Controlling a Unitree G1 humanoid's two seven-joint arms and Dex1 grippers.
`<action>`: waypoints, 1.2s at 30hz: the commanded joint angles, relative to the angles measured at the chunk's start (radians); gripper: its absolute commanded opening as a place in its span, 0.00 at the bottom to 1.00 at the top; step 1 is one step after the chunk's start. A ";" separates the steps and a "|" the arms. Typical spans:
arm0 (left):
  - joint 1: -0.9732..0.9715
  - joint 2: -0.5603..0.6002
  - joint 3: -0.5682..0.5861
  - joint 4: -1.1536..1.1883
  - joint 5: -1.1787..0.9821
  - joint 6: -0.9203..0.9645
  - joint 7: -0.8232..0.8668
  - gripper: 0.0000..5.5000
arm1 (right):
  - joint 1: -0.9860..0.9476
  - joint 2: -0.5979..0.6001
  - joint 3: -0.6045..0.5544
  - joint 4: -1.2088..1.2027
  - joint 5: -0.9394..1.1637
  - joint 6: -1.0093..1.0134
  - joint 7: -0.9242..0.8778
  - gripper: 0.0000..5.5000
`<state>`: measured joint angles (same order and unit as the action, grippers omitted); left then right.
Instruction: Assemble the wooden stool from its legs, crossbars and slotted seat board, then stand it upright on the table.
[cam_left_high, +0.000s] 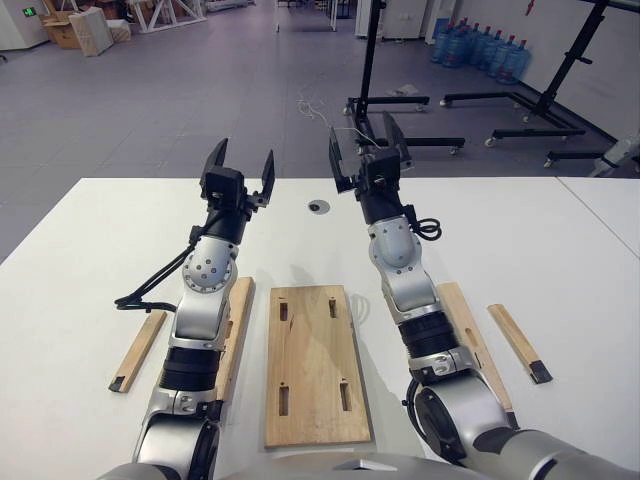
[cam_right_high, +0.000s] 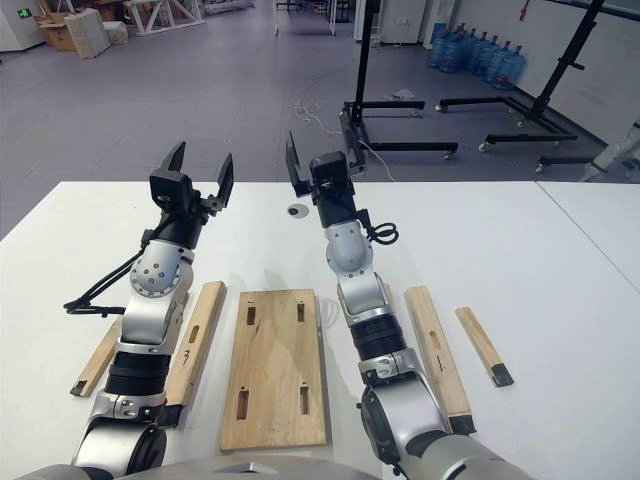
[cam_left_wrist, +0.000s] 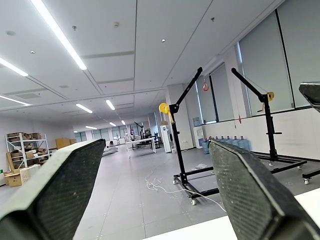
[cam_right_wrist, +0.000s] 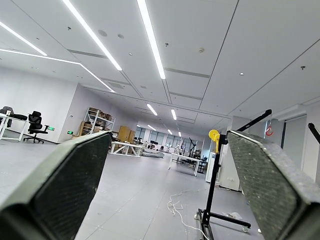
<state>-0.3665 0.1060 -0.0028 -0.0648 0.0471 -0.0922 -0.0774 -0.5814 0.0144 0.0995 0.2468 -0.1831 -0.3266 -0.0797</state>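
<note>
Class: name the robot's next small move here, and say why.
Likely lower the right gripper onto the long wooden piece beside its arm: it and the left gripper hover open and empty, and the seat board lies flat with empty slots.

Pale rectangular wooden seat board with four slots (cam_left_high: 318, 365) lies flat on white table (cam_left_high: 90, 230), between the arms. Short black-tipped wooden bar (cam_left_high: 138, 350) far left; matching wooden bar (cam_left_high: 519, 343) far right. Left gripper (cam_left_high: 246, 150) and right gripper (cam_left_high: 360, 128) raised, fingers spread, empty.
</note>
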 joint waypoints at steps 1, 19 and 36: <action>-0.003 0.007 -0.009 -0.002 0.005 0.000 -0.009 0.69 | -0.001 -0.004 -0.044 -0.037 0.086 0.084 0.044 0.77; 0.277 -0.069 -0.038 -0.309 0.081 0.108 0.102 0.69 | 0.753 -0.471 -0.474 -0.450 0.414 0.758 0.420 0.77; 0.269 -0.098 -0.053 -0.307 0.107 0.112 0.130 0.68 | 0.893 -0.628 -0.443 -0.245 0.442 0.983 0.605 0.62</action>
<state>-0.0852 0.0079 -0.0589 -0.3810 0.1513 0.0153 0.0481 0.2817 -0.6042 -0.3785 -0.0680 0.2954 0.5842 0.5333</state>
